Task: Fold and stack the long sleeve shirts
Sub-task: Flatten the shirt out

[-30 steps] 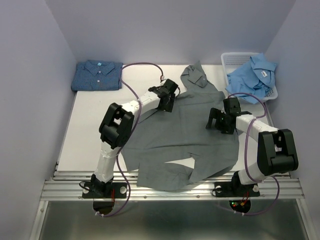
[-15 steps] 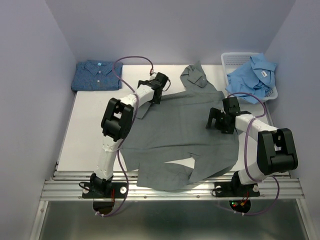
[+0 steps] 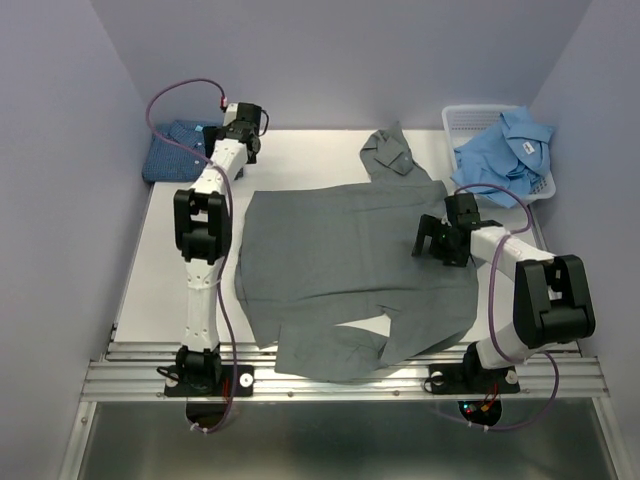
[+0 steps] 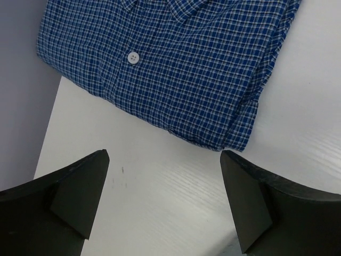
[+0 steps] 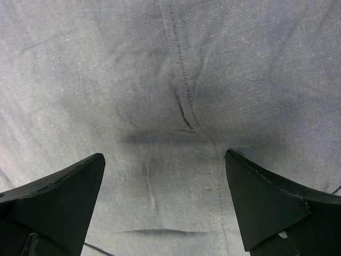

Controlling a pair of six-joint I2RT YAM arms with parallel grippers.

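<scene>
Grey shirt (image 3: 340, 260) under released right end effector (image 5: 165, 202); left end effector (image 4: 165, 197) (released, empty) hovers beside folded blue shirt (image 4: 176, 64), could snag and unfold it.

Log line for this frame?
left tool open beside folded dark blue shirt | right tool open over grey shirt | light blue shirt in basket

White plastic mesh basket (image 3: 466, 120) at the far right corner of the white table (image 3: 160, 262); aluminium rail (image 3: 340, 385) along the near edge.
</scene>
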